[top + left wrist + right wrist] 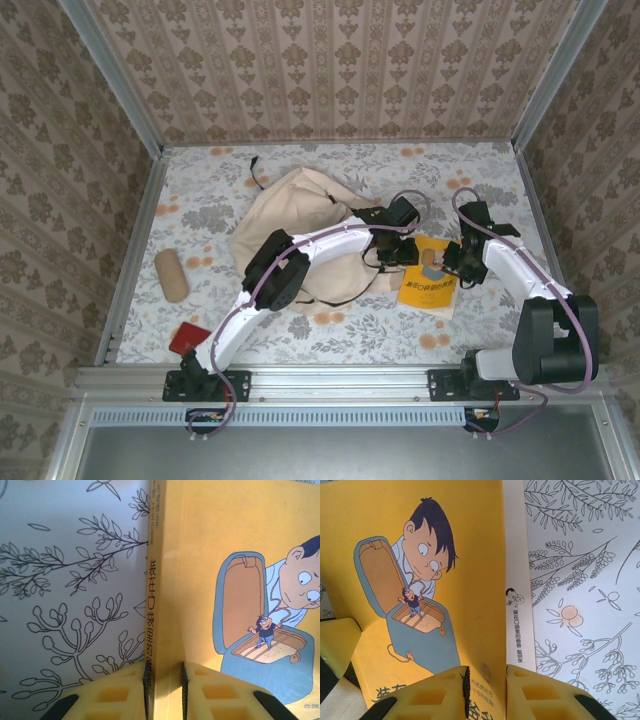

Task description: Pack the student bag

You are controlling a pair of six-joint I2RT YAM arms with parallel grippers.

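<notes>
Beige and soft, the student bag (290, 215) lies slumped on the floral worktop (480, 190), left of centre and toward the back wall. From above I cannot tell whether its mouth is open.

Just beside the bag, on its right, a yellow picture book (430, 278) lies on the worktop. Its cover shows a cartoon man looking into an open case. Both arms meet over this book. The left gripper (398, 255) is at the book's edge nearest the bag, and the right gripper (455, 262) is at the opposite edge.

In the left wrist view the yellow fingers (120, 690) stand close together, with the book's spine and a thin strip of cover in the gap. In the right wrist view the fingers (535, 690) are equally close, one on the cover and one over a white strip along the book's edge. For either gripper, I cannot tell whether it is clamped on the book or only resting against it.

A tan cylinder (172, 275) lies well apart, near the left wall, and a small red object (188, 338) sits by the left arm's base.

By my judgement the packing is at an early stage. The book, the cylinder and the red object are all outside the bag, so every one of them is left to go in.
</notes>
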